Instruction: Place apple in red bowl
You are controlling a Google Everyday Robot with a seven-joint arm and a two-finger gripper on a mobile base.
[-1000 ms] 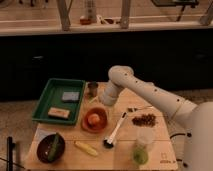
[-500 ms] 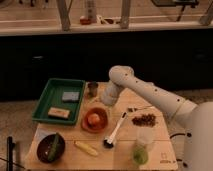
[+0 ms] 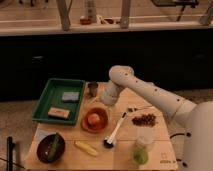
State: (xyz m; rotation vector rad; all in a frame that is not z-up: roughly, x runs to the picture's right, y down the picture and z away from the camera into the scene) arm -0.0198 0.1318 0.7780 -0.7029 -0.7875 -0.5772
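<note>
The apple [image 3: 93,119], small and orange-red, lies inside the red bowl [image 3: 102,124], a shallow reddish-orange bowl on the wooden table [image 3: 160,135]. The gripper [image 3: 103,104] hangs at the end of the white arm, just above the far right rim of the bowl and apart from the apple.
A green tray [image 3: 42,102] with a blue sponge [image 3: 70,96] and a tan block [image 3: 58,112] is at the left. A dark bowl with a green item [image 3: 51,147], a yellow corn-like item [image 3: 86,148], a black-headed brush [image 3: 115,131], a metal cup [image 3: 92,88], dark snacks [image 3: 144,119] and a green-filled cup [image 3: 141,152] also stand on the table.
</note>
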